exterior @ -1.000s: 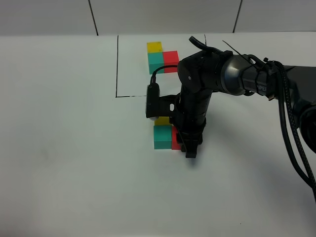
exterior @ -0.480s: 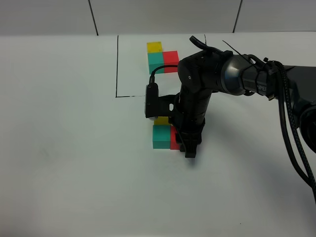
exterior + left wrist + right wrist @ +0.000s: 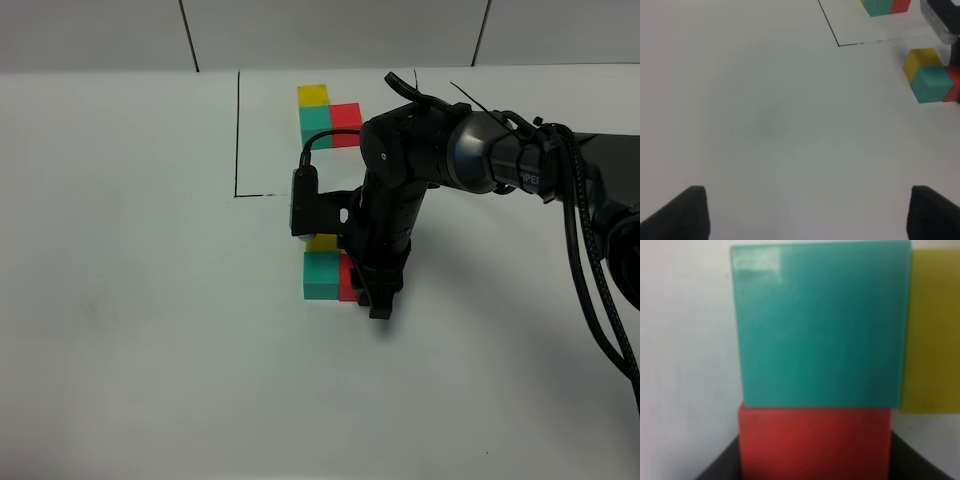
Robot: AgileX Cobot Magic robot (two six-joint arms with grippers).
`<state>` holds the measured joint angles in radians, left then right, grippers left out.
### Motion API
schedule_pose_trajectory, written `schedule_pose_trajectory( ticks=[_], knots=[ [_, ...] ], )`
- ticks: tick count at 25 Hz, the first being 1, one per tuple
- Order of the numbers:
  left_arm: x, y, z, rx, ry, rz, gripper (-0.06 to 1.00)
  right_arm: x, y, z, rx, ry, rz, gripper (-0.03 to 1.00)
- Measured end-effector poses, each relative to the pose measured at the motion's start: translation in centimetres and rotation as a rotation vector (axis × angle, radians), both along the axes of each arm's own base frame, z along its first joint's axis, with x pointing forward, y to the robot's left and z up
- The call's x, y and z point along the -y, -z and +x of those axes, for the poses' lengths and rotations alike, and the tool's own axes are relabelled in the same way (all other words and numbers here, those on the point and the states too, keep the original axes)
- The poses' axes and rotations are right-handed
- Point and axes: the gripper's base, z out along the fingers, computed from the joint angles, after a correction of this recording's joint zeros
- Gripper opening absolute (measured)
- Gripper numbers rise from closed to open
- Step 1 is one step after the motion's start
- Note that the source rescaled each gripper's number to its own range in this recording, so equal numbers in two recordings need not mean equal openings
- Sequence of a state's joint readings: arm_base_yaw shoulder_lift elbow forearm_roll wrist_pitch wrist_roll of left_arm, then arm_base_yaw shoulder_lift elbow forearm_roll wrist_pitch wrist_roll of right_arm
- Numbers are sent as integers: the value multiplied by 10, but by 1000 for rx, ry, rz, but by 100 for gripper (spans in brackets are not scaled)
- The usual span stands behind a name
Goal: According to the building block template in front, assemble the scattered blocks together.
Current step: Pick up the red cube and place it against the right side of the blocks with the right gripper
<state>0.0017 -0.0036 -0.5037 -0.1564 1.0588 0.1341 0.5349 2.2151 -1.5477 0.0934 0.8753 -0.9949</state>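
Note:
The building block template (image 3: 328, 112) is a yellow, teal and red L inside a thin black frame (image 3: 238, 130) at the back. The scattered blocks sit together in front of it: yellow cube (image 3: 322, 243), teal cube (image 3: 321, 276) and red cube (image 3: 346, 279), touching in an L. My right gripper (image 3: 378, 300) is shut and points down, pressed against the red cube's right side. The right wrist view is filled by the teal cube (image 3: 820, 325), red cube (image 3: 815, 440) and yellow cube (image 3: 930, 330). My left gripper (image 3: 810, 215) is open over bare table, well left of the teal cube (image 3: 932, 85).
The white table (image 3: 140, 330) stretches out on the left and in front. The right arm (image 3: 480, 155) and its cables (image 3: 590, 270) reach in from the right edge, over the frame's right part. A grey wall (image 3: 330, 30) bounds the back.
The right gripper has slid slightly left, pushing all three cubes with it. The left gripper has stayed put.

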Motion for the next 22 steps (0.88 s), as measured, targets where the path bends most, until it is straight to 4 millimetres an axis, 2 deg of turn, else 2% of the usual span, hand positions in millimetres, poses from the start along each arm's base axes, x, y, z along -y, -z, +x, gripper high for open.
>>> schedule_pose_trajectory(
  ticks=[22],
  knots=[
    [0,0,0,0,0,1,91,0,0,0,8,-43,-3,2]
  ],
)
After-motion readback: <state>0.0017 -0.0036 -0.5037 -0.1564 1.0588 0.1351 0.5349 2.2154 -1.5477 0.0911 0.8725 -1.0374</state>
